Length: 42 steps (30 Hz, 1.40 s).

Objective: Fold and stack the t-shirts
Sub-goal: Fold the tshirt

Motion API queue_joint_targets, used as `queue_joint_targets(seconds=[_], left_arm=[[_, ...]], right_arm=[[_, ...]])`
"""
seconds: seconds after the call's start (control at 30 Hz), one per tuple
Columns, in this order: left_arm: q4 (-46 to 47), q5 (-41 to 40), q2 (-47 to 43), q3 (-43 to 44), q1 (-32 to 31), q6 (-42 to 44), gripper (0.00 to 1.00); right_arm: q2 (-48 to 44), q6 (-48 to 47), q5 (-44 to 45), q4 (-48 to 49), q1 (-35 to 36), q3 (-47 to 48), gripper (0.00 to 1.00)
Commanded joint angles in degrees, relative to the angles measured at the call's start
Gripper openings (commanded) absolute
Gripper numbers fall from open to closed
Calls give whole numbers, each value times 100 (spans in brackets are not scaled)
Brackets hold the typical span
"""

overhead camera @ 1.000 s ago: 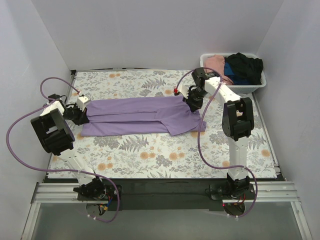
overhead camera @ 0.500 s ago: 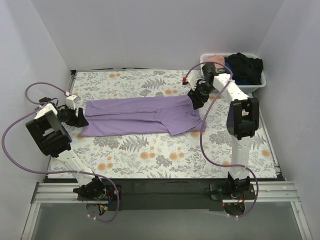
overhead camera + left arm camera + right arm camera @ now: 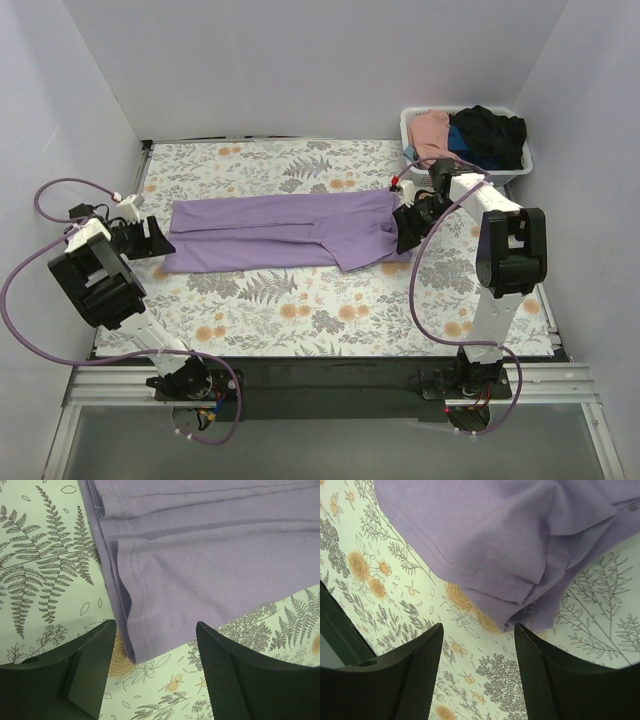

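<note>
A lavender-purple t-shirt (image 3: 285, 230) lies flat on the flowered table, folded lengthwise into a long band with a sleeve end at the right. My left gripper (image 3: 152, 240) sits just off its left end, open and holding nothing. In the left wrist view the hem (image 3: 200, 565) lies ahead of the left gripper (image 3: 155, 652), with its corner reaching between the spread fingers (image 3: 90, 665). My right gripper (image 3: 408, 228) is at the shirt's right end, also open. In the right wrist view the right gripper (image 3: 477, 652) hovers over bare table short of the folded sleeve edge (image 3: 495, 535).
A white slatted basket (image 3: 515, 165) stands at the back right corner, holding a pink shirt (image 3: 430, 128), a black shirt (image 3: 490, 130) and a bit of blue cloth (image 3: 470, 158). White walls close in the table on three sides. Purple cables loop beside both arms.
Both grippers have opened and let go of the purple shirt. The left one drew back to the left, the right one moved right and nearer. The shirt lies still.
</note>
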Motion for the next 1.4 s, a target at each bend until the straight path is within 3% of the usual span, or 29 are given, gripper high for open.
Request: queue_joint_targets(seconds=[0.0, 0.23, 0.73, 1.0, 1.3, 1.37], left_arm=[[403, -71, -63, 2, -5, -377, 63], [438, -404, 245, 143, -76, -316, 61], [368, -677, 544, 459, -471, -254, 48], [60, -721, 571, 714, -506, -149, 18], [-160, -871, 430, 548, -506, 1, 21], [-168, -871, 447, 512, -515, -8, 26]], right_arm=[[-73, 262, -243, 488, 5, -119, 65], [244, 280, -296, 559, 5, -110, 64], [437, 148, -261, 471, 14, -251, 43], [499, 69, -252, 427, 14, -242, 34], [464, -1, -243, 357, 14, -260, 34], [473, -1, -252, 339, 14, -260, 33]])
